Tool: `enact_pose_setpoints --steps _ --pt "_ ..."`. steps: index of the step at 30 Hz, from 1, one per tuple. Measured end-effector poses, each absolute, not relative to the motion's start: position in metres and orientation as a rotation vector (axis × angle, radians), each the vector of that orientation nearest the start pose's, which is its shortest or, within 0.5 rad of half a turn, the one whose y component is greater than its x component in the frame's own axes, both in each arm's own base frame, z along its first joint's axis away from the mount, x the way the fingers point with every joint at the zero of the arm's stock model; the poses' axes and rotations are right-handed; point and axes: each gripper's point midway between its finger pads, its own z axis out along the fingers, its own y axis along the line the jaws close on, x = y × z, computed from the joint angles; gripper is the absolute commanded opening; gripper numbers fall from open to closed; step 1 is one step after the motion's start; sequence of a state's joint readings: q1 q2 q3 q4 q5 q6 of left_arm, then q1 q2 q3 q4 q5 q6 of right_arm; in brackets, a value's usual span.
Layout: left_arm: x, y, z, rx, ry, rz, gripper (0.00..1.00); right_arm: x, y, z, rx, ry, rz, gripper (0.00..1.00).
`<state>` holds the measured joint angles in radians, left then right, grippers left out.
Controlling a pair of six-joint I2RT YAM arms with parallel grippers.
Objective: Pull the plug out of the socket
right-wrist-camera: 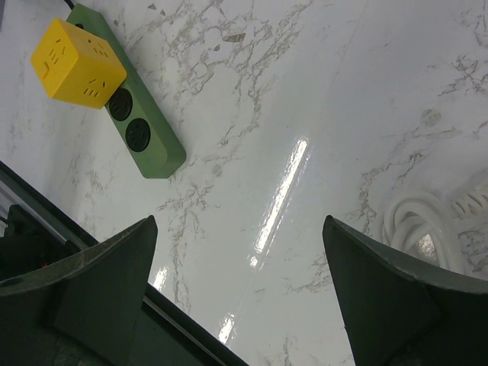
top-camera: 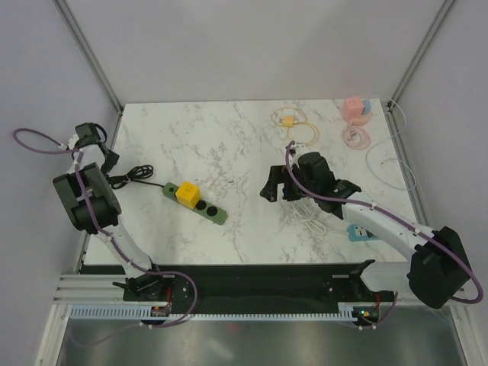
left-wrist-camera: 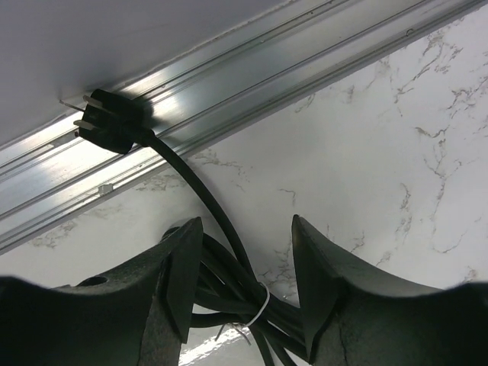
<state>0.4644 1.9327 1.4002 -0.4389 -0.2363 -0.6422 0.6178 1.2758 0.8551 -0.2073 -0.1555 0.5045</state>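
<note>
A yellow cube plug point(top-camera: 187, 191) point(right-wrist-camera: 78, 63) sits plugged into the second outlet from the left on a green power strip socket point(top-camera: 216, 211) point(right-wrist-camera: 152, 149) on the marble table. The strip's black cable point(top-camera: 133, 177) runs left to a tied bundle point(left-wrist-camera: 229, 297). Its black pronged plug point(left-wrist-camera: 110, 122) lies loose by the metal rail. My left gripper point(top-camera: 110, 162) point(left-wrist-camera: 244, 282) hangs over that bundle at the table's left edge, open, its fingers astride the cable. My right gripper point(top-camera: 273, 187) point(right-wrist-camera: 240, 297) hovers right of the strip, wide open and holding nothing.
A coil of white cable point(top-camera: 305, 210) point(right-wrist-camera: 419, 221) lies under the right arm, with a blue socket block point(top-camera: 360, 232) beside it. At the back right are a small yellow plug with looped cord point(top-camera: 288, 120) and pink pieces point(top-camera: 354, 108). An aluminium rail point(left-wrist-camera: 229, 84) borders the left edge.
</note>
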Motion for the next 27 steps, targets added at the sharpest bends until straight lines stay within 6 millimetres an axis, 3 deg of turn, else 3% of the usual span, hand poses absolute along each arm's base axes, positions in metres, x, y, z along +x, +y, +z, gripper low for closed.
enact_pose_setpoints --steps 8,22,27 --pt "0.411 0.225 0.044 -1.416 2.124 0.239 0.52 0.272 0.251 0.153 -0.222 2.281 0.783 0.98" --pt "0.414 0.224 0.026 -1.466 2.145 0.222 0.51 0.269 0.25 0.15 -0.214 2.284 0.787 0.98" --pt "0.412 0.225 0.023 -1.492 2.151 0.216 0.43 0.267 0.249 0.146 -0.202 2.294 0.79 0.98"
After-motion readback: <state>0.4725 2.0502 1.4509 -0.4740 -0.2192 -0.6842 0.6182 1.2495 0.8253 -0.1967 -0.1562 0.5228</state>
